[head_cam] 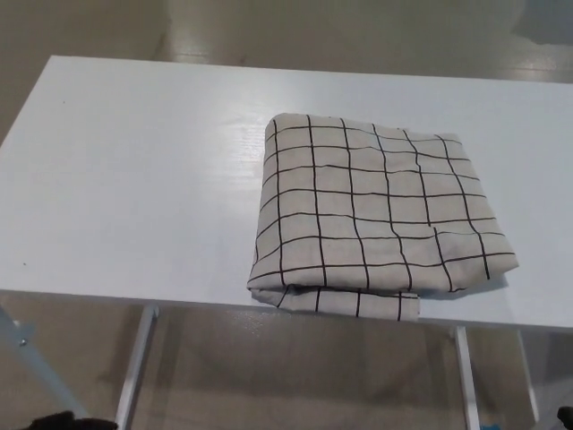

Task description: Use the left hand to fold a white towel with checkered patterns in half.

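The white towel with a black check pattern (376, 215) lies folded on the white table (134, 179), right of centre. Its front edge reaches almost to the table's near edge, and a lower layer peeks out there (349, 302). Only a black sliver of my left hand (61, 421) shows at the bottom left corner, below the table edge and far from the towel. A tiny dark bit of my right hand (566, 415) shows at the bottom right corner. Neither hand touches the towel.
The table's metal legs (136, 358) stand below its front edge, over a beige floor (295, 376). Another grey leg (27, 354) slants at the lower left.
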